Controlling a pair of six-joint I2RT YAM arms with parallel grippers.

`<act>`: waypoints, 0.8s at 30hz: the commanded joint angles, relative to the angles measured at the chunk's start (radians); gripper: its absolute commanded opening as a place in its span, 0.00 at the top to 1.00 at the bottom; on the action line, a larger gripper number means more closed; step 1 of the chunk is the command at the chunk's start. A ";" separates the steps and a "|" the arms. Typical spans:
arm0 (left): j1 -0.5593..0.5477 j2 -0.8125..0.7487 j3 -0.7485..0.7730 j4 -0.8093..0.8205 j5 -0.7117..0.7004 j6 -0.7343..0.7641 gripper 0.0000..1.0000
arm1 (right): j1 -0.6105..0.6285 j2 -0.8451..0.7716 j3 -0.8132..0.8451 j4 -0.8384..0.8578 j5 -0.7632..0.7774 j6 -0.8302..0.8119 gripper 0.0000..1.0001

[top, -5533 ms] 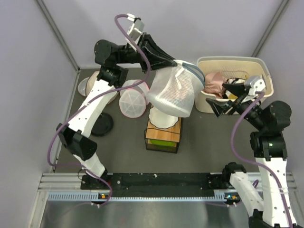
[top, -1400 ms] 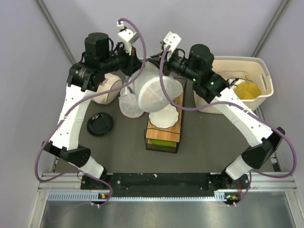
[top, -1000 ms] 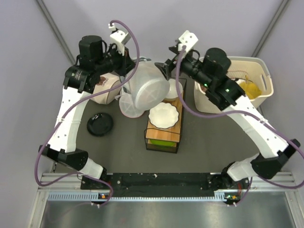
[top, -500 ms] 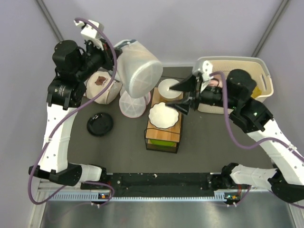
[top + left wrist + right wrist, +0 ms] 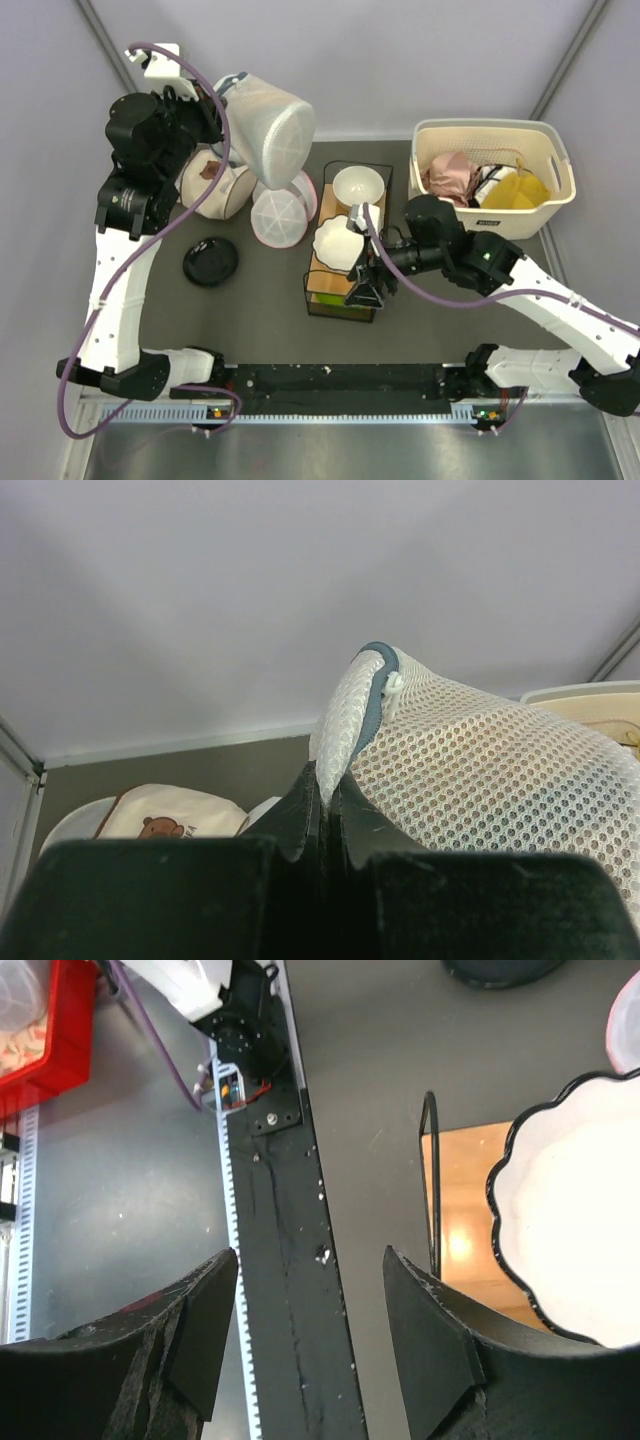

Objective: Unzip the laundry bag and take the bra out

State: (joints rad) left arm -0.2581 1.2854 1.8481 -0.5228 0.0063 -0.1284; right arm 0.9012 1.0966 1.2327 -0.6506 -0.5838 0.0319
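Notably, against the frame half a second earlier, the right hand has left the far side of the rack beside the basket and now hangs over the rack's near right corner. The right wrist view shows its fingers standing apart with nothing between them, above the bare counter and the edge of the scalloped white dish. The left arm has drawn slightly further toward the far left, carrying its load with it. The left hand is pinched together on a fold of the laundry bag at its blue-grey trimmed edge. The bag is held clear of the counter at the far left, above the beige bag and the pink-trimmed mesh bag. It lies on its side, a round white drum of open mesh, with one flat round face turned toward the near right. A small white fitting sits on the trim beside the grip. Contents cannot be made out through the mesh, and whether the zip is undone cannot be told.
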 commanded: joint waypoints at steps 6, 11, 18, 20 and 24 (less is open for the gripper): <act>0.003 -0.011 0.000 0.081 -0.032 -0.014 1.00 | 0.044 0.101 -0.007 -0.043 0.179 0.030 0.46; 0.003 -0.008 -0.015 0.099 -0.011 -0.020 1.00 | 0.047 0.152 0.004 -0.046 0.307 0.007 0.50; 0.003 -0.001 -0.024 0.106 -0.012 -0.019 1.00 | 0.044 0.210 0.034 -0.052 0.462 -0.055 0.50; 0.003 0.002 -0.027 0.107 -0.011 -0.019 1.00 | 0.030 0.226 0.047 -0.053 0.483 -0.069 0.50; 0.003 0.008 -0.029 0.112 -0.011 -0.011 1.00 | -0.042 0.253 0.066 -0.049 0.478 -0.104 0.50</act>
State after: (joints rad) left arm -0.2573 1.2873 1.8214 -0.5144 -0.0124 -0.1291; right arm 0.9512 1.2903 1.2926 -0.6521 -0.2852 0.0154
